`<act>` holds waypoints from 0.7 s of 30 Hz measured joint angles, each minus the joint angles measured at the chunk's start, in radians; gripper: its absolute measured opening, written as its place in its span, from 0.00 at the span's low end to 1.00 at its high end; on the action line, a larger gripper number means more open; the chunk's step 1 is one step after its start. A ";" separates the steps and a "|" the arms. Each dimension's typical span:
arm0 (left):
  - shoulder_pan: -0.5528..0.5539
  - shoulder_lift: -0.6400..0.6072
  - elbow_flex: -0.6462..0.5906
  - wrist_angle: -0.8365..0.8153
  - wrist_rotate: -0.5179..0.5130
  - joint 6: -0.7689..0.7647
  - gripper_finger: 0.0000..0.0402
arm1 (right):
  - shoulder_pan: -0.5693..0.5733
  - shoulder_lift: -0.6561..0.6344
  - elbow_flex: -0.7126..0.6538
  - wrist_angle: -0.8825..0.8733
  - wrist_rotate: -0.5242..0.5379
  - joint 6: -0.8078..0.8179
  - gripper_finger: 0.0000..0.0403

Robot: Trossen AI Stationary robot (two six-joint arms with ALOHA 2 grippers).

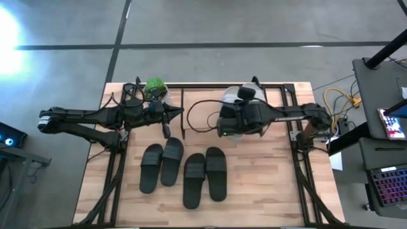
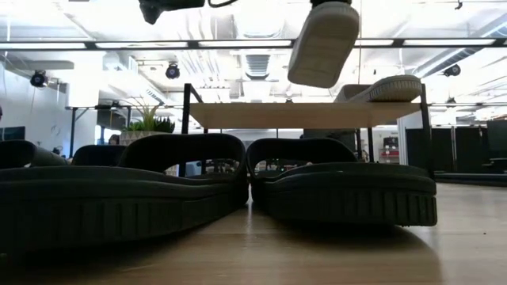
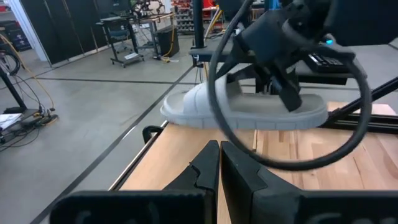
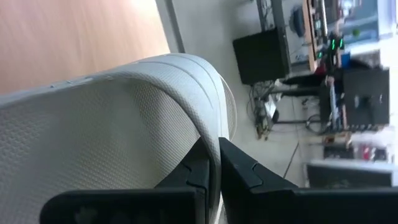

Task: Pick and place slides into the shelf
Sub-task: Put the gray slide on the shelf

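Observation:
One light grey slide hangs in the air under my right gripper, which is shut on it over the shelf. The left wrist view shows it from the side, about level. The other grey slide lies on its sole on the shelf's top board, near the right end. Two black pairs lie soles down on the table nearer the front edge. My left gripper is shut and empty, left of the shelf. My right gripper pinches the grey slide by the edge of its wide strap, one finger on each side of it. The fingers come down from above. The slide is lifted clear, hanging below them roughly level with its sole facing down.
A potted green plant stands at the table's far edge, left of the shelf. A black cable loops out from the right arm. The shelf's thin black frame stands between the two grippers. A desk with a laptop is off the table's right side.

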 joint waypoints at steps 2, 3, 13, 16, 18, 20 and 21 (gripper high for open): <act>0.000 0.000 -0.001 -0.001 0.000 0.000 0.00 | -0.015 0.007 -0.003 0.061 0.010 -0.094 0.03; 0.000 0.000 -0.001 -0.001 0.000 0.000 0.00 | -0.025 0.010 -0.006 0.086 0.015 -0.134 0.03; 0.000 -0.008 0.004 0.000 0.000 0.001 0.00 | -0.116 0.003 -0.096 0.174 0.042 -0.269 0.03; 0.000 -0.009 0.003 -0.002 0.000 0.001 0.00 | -0.117 0.004 -0.110 0.271 0.022 -0.350 0.03; 0.000 -0.011 0.004 -0.001 0.000 0.001 0.00 | -0.114 0.004 -0.111 0.294 0.027 -0.382 0.03; 0.000 -0.012 0.005 0.000 0.000 0.001 0.00 | -0.116 0.003 -0.124 0.285 0.029 -0.391 0.03; 0.000 -0.013 0.005 -0.001 0.000 0.001 0.00 | -0.122 0.003 -0.132 0.278 0.027 -0.393 0.03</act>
